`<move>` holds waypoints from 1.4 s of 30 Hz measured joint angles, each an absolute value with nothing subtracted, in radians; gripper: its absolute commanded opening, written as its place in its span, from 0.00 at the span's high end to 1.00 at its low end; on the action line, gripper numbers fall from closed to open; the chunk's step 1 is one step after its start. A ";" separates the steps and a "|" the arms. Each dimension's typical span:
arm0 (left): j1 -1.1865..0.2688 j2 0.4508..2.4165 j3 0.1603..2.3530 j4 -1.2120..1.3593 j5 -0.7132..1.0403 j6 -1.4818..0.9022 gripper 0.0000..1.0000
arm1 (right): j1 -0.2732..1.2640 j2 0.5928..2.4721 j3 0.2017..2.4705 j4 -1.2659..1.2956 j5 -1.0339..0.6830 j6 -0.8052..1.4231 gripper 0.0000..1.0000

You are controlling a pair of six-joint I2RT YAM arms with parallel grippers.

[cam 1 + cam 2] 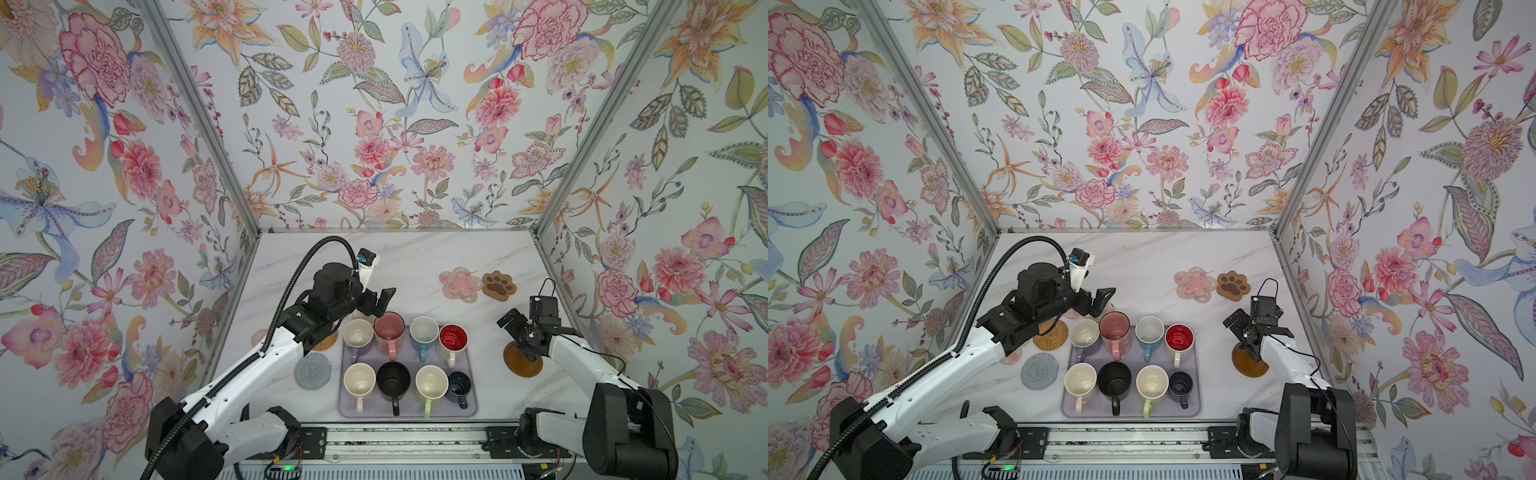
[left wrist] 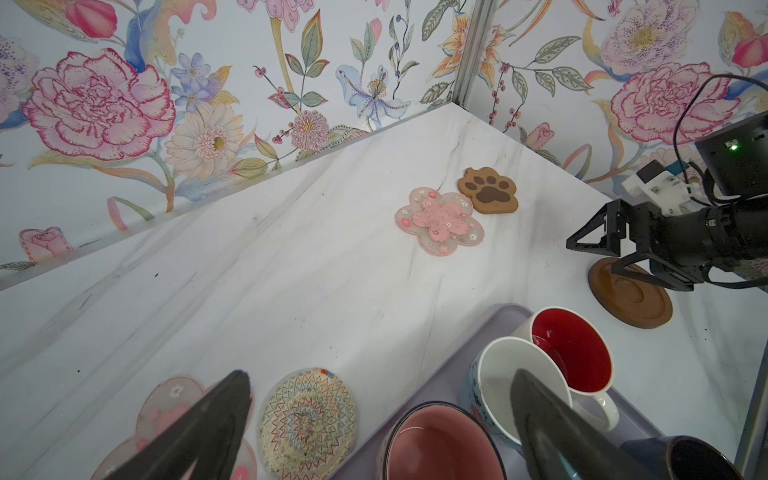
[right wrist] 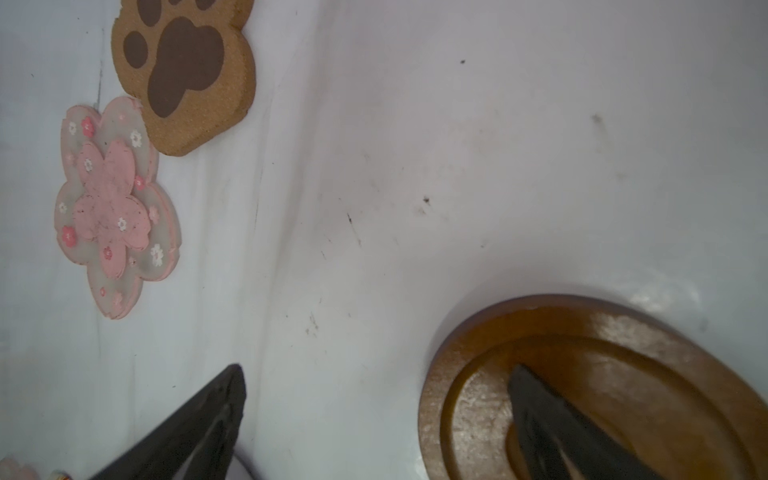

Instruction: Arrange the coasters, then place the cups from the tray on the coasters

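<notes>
Fingers spread wide, the right gripper (image 3: pixel 376 374) hangs with one finger over the brown disc (image 3: pixel 623 332); closing askew could skid it. Between the left gripper's (image 2: pixel 382 376) equally spread fingers: woven coaster (image 2: pixel 307 419) and, on the tray (image 2: pixel 478 328), pink mug (image 2: pixel 440 440), easily clipped.

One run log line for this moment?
left gripper: open | right gripper: open, over brown coaster edge | mugs: all on tray

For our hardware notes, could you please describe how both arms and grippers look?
The left arm and right arm have white shells and black joints; a ribbed black conduit runs along the left. The left gripper and right gripper are black, with tapered fingers.
</notes>
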State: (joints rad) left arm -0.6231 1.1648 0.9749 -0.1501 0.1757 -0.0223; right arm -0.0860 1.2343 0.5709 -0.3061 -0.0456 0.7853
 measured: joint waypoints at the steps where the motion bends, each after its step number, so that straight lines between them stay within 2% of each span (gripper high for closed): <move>1: -0.623 1.165 0.975 -0.150 0.176 -0.022 0.01 | -0.086 1.237 0.568 -0.305 -0.044 0.787 0.01; 19: -0.623 1.165 0.975 -0.150 0.175 -0.022 0.01 | -0.065 1.161 0.512 -0.348 -0.015 0.847 0.01; 30: -0.623 1.165 0.975 -0.150 0.175 -0.022 0.01 | -0.058 1.165 0.496 -0.289 -0.009 0.862 0.01; 35: -0.623 1.165 0.975 -0.150 0.175 -0.022 0.01 | -0.059 1.224 0.530 -0.266 0.004 0.860 0.01; 42: -0.623 1.165 0.975 -0.157 0.175 -0.022 0.01 | -0.081 1.401 0.651 -0.199 0.016 0.825 0.01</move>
